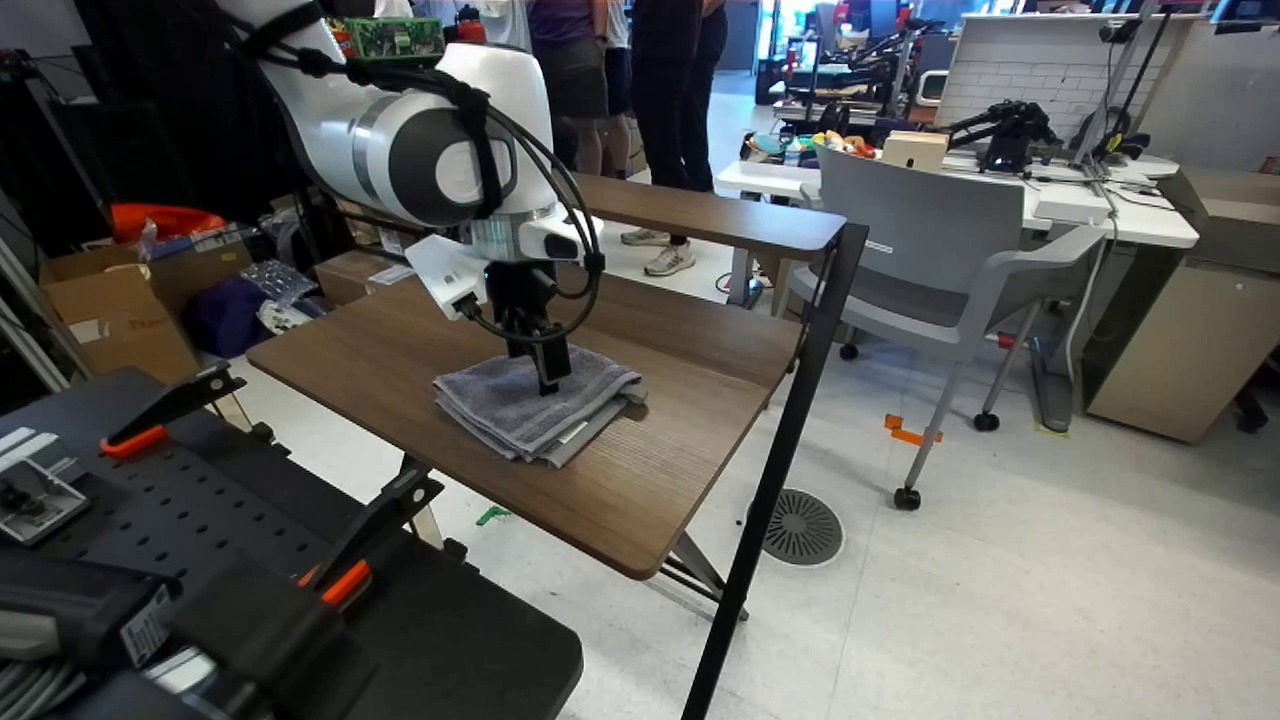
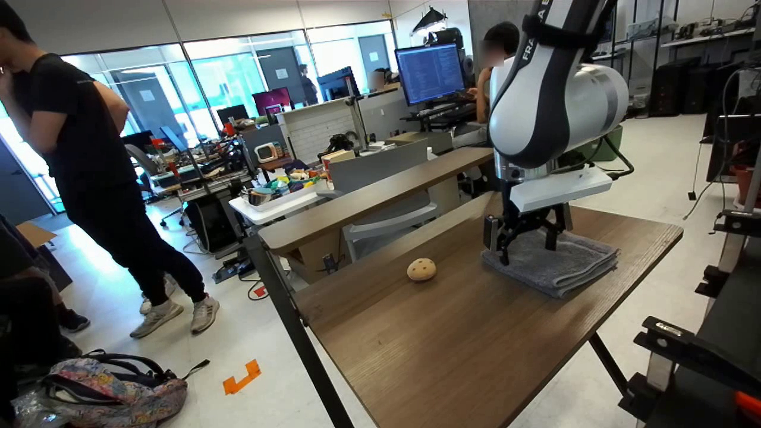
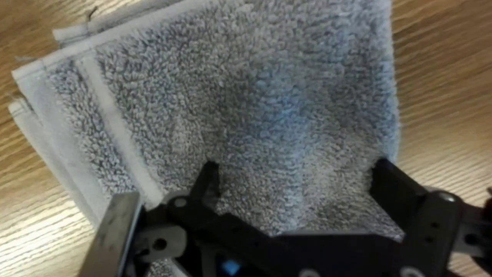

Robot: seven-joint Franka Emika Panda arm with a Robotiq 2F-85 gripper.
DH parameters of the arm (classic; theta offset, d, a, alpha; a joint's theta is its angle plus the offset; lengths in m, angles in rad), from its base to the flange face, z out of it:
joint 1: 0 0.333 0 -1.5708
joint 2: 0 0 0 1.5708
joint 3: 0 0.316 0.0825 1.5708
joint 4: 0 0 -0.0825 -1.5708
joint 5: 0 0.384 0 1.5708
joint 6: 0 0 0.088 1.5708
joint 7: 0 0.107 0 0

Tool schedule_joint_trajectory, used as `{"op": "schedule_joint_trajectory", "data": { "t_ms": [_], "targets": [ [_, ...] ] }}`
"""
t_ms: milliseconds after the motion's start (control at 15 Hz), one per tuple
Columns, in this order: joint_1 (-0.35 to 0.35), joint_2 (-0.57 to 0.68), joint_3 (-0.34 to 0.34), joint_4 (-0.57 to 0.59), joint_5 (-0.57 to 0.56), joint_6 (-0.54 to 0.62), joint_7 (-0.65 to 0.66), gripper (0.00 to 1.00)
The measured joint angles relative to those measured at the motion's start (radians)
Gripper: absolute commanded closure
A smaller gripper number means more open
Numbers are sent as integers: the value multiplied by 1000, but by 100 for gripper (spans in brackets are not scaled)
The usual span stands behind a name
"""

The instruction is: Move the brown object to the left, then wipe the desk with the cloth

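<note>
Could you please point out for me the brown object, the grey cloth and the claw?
Brown object point(image 2: 421, 270): in an exterior view, middle of its spotted surface.
Grey cloth point(image 3: 246, 107): in the wrist view, on its upper surface.
Claw point(image 3: 295, 164): in the wrist view, midway between its spread fingertips.

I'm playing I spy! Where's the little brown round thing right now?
In an exterior view, the brown round thing sits on the desk, left of the grey cloth and apart from it, toward the raised shelf.
</note>
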Motion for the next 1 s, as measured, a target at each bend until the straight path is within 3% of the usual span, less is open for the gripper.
{"op": "schedule_joint_trajectory", "data": {
  "t_ms": [533,1000],
  "targets": [
    [29,45,-52,72,6,-10,55,0],
    [0,224,-140,377,98,-171,220,0]
  ]
}}
